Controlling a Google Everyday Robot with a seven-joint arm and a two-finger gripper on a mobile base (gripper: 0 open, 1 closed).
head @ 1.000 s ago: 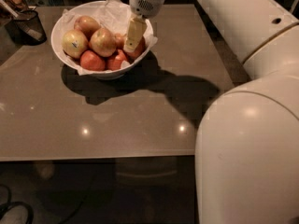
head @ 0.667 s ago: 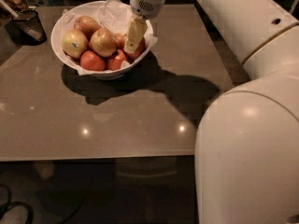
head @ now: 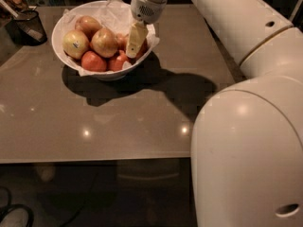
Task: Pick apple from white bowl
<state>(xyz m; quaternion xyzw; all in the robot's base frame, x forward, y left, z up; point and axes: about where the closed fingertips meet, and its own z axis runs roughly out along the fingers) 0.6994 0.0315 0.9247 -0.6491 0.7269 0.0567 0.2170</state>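
- Hand (head: 133,50) hangs low in the bowl (head: 57,24), at its 3 o'clock side; I cannot tell its opening.
- Apple (head: 143,48) peeks out at the hand's 3 o'clock, touching or nearly so.

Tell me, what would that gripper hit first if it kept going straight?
The gripper, low inside the white bowl, would probably meet the deep-red apple beneath it first; depth is unclear.
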